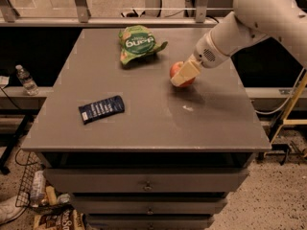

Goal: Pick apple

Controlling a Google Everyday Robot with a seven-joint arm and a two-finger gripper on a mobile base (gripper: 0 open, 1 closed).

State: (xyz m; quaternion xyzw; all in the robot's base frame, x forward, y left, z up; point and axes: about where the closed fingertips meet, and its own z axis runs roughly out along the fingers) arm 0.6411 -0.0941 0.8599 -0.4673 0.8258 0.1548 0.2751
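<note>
Right at the apple [176, 70] is where the hand [184, 75] sits, low over the counter [158, 123] and pressed in from the right. The white arm [249, 18] slants down from the upper right corner of the room, and its cream-coloured tip covers the near right part of the fruit. From where I stand I cannot tell whether the hand is spread around the apple or already clamped on it; only one pale face of it shows, laid across the red skin.

The apple rests on the counter, right of the middle and toward the back half, and a curve of red shows above and to the left of the hand, with a little more below it. Being round, it has no long axis to line up with. What matters, I'd judge, is that it lies between the hand's fingers, behind the near one. So any squeeze has to catch it across its middle, or it could roll off leftward toward the green snack bag [139, 43].

That bag lies near the apple, toward the back left, though not touching it. A dark blue packet [101, 109] lies well apart, at the front left.
</note>
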